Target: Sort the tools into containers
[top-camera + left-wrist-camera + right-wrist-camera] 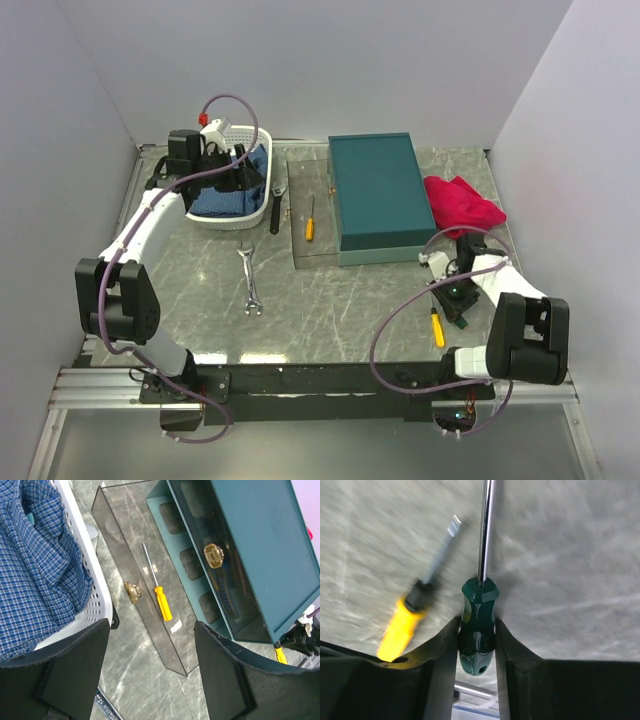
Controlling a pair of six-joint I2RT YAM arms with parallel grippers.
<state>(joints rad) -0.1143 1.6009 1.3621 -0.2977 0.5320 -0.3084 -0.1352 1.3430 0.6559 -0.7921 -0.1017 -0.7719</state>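
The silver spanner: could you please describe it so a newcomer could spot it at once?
Find the white basket at the far left of the table. Just in front of it, toward the near edge, the silver spanner lies on bare marble. Unlike the dark-handled wrench and yellow-handled screwdriver behind it, it is bare bright metal end to end.

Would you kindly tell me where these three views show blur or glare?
Right wrist view: the green-handled screwdriver is sharp, while the yellow-handled screwdriver and table are smeared by motion blur. Left wrist view: sharp, with a glare patch in the clear tray beside the orange-handled screwdriver. Top view: two bright glare patches on the table's near edge, at the left.
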